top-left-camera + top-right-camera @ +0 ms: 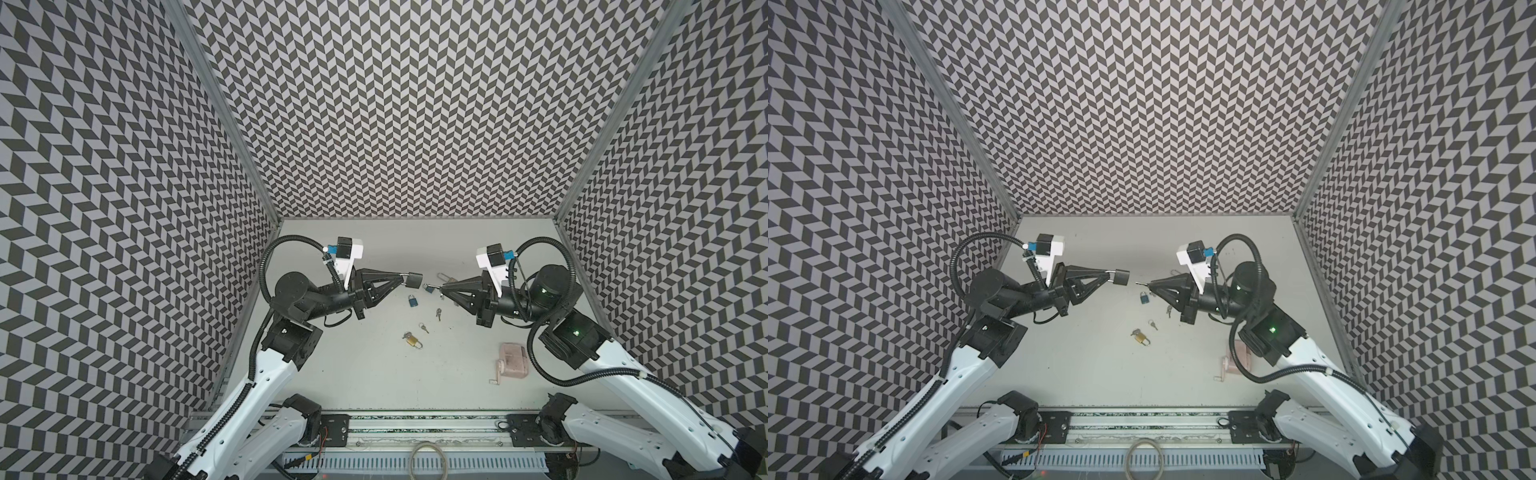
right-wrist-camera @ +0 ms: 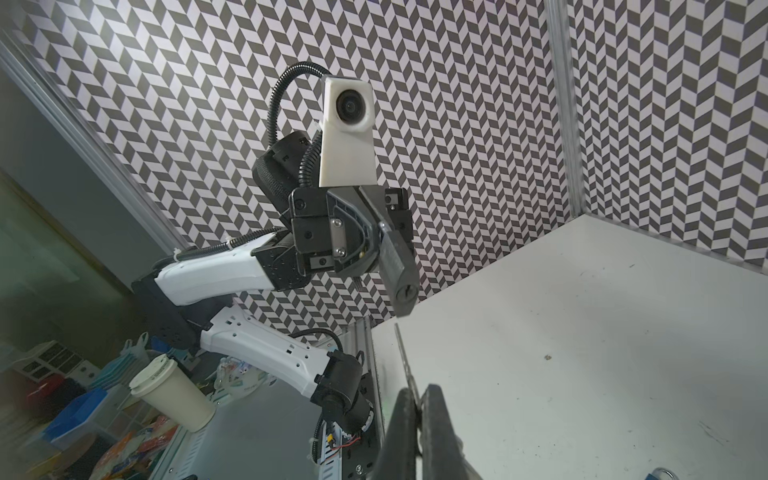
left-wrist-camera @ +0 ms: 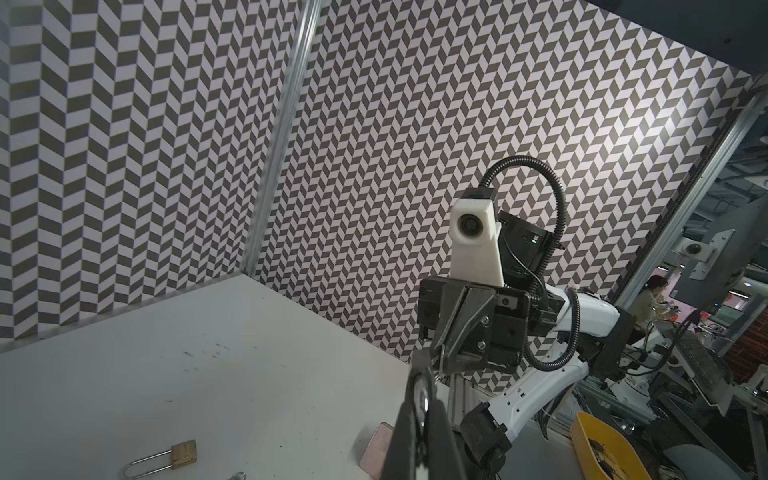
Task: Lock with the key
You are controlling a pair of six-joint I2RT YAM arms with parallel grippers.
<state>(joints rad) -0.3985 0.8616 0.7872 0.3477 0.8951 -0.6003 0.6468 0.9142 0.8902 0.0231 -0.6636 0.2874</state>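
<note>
While left gripper point(image 1: 1109, 274) grips the padlock point(image 1: 1121, 277) (black), right gripper point(image 1: 1150, 284) pinches key point(image 1: 1141, 284).

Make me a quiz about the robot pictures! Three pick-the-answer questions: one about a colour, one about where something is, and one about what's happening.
1. What colour is the case on the table?
A) Green B) Pink C) Orange

2. Where is the black padlock?
A) Flat on the table B) Up in the air, in the left gripper C) Under the case

3. Is the key inside the black padlock?
A) Yes, all the way B) No, it lies on the table C) No, the right gripper holds it just short

Answers:
1 B: the case looks pale pink.
2 B: the left gripper is shut on its metal loop.
3 C: a gap shows between key tip and padlock.
</note>
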